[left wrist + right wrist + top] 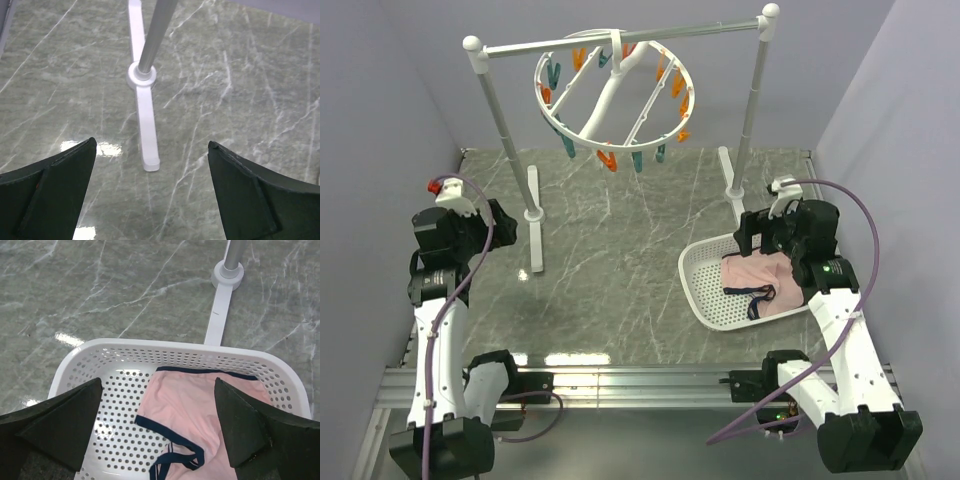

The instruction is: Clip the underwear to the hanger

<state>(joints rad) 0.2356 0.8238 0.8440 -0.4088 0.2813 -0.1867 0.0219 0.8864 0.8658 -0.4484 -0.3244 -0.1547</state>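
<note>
While the underwear (192, 405) lies loosely folded inside the white perforated basket (150, 347), it shows as pale pink fabric with dark navy edging. A thin navy strap is looped at its near edge. In the top view the garment fills the right-hand part of the basket, which rests on the table (620, 260) at the right, just beside the right foot of the stand.

The right gripper (157, 385) is poised over the basket with its two dark fingers spread wide apart and nothing between them. In the wrist view the fingers frame the garment and the basket rim. They do not touch the basket.

The hanger (607, 98), a round white ring with inner spokes, hangs tilted from the horizontal bar of the rail stand (620, 40) at the far middle of the table, well apart from the basket. Orange and teal clips (608, 160) dangle around its rim; none holds fabric.

The left gripper (152, 145) is at the left side of the table, its fingers likewise wide apart and empty. Its wrist view looks down on the left pole (155, 30) of the stand and on the long white foot (147, 125) in which the pole stands, flat on the grey-green veined tabletop.
</note>
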